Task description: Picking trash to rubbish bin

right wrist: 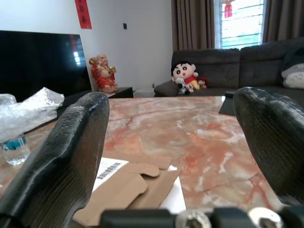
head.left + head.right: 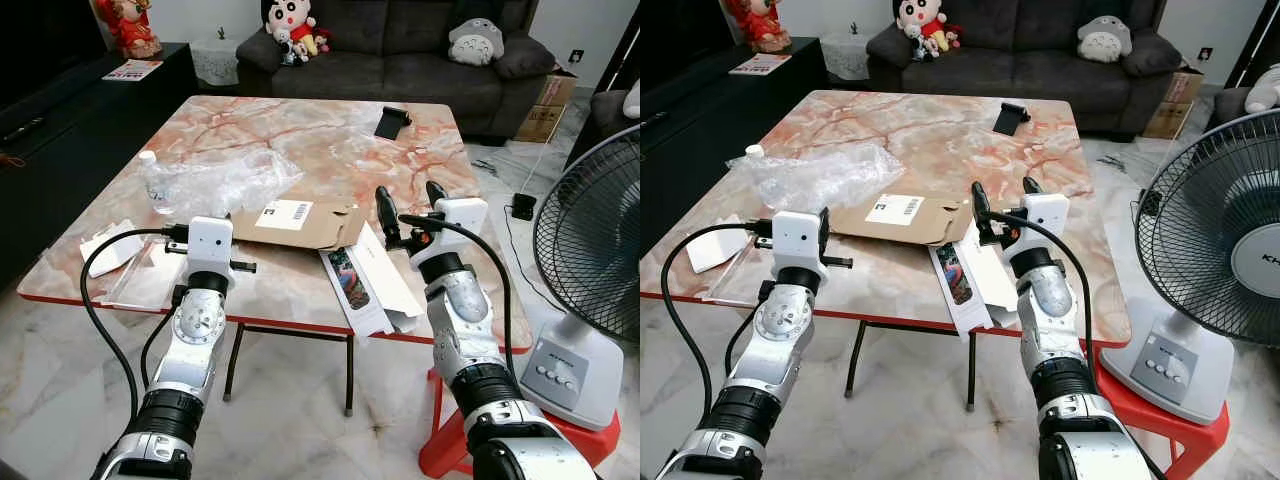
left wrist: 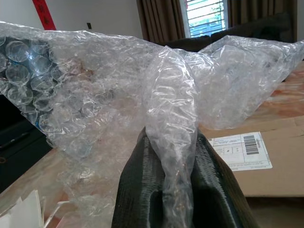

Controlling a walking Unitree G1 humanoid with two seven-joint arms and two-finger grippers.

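Already pinched in the left end effector [image 3: 172, 190], a twisted fold of bubble wrap [image 2: 225, 180] hangs above the marble desk [image 2: 320, 130] beside a flattened cardboard mailer [image 2: 300, 222]. The pick-up step looks done; next, by this view, the sheet must be moved clear without dragging the water bottle [image 2: 155, 180] it partly covers, then carried to a bin. The right end effector [image 2: 409, 199] hovers with fingers spread wide and empty above a white box [image 2: 365, 280] at the desk's near edge.
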